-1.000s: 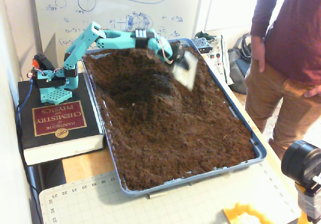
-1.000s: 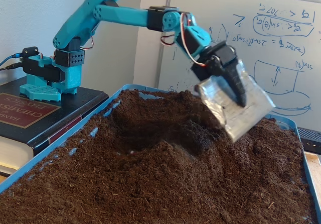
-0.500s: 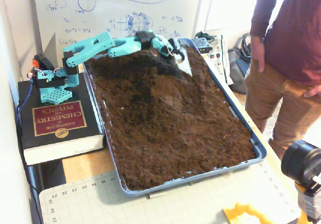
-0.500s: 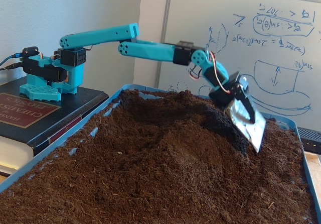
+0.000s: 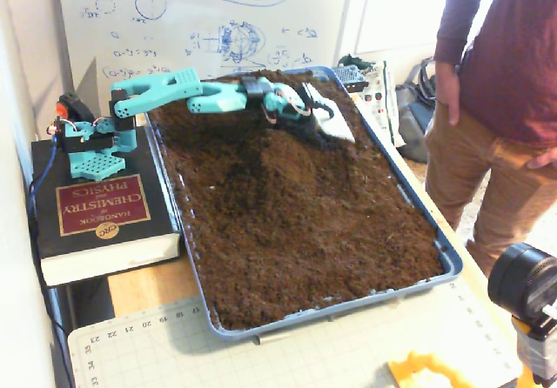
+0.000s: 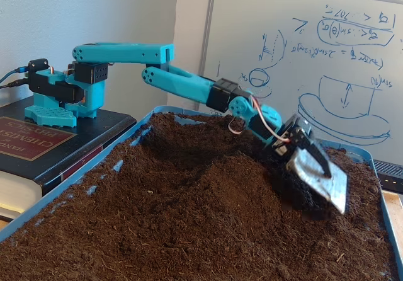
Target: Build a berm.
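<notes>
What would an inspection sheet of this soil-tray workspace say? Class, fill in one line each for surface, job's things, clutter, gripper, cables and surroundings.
Surface: blue tray filled with loose dark soil, resting on a table.
Job's things: berm, a raised mound in the tray's far half; the rest of the soil lies flatter.
Clutter: cutting mat and a yellow item at the near edge.
Gripper: gripper carries a flat silvery blade, low against the mound's far side; whether open or shut cannot be told.
Cables: blue wire by the arm's base.
Surroundings: arm base stands on a thick book; whiteboard behind; a person stands beside the tray.
</notes>
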{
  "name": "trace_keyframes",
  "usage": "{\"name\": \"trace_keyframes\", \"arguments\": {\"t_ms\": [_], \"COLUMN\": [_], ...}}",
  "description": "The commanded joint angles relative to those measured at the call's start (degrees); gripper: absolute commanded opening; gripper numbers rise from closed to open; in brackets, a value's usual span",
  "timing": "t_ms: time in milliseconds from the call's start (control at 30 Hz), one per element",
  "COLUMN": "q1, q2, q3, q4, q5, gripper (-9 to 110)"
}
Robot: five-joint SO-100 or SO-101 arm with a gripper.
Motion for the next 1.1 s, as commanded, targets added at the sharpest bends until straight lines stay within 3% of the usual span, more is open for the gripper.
{"name": "trace_keyframes", "arguments": {"t_ms": [0,600,1067], "q1": [1.58,-0.62,-0.09], "q2": [3.87,33.84,42.71], "q3": [3.69,37.62,46.76], "q4": [-0.62,23.2,27.6], "q5": [-1.76,-4.92,-4.39], "gripper": [0,0,0]}}
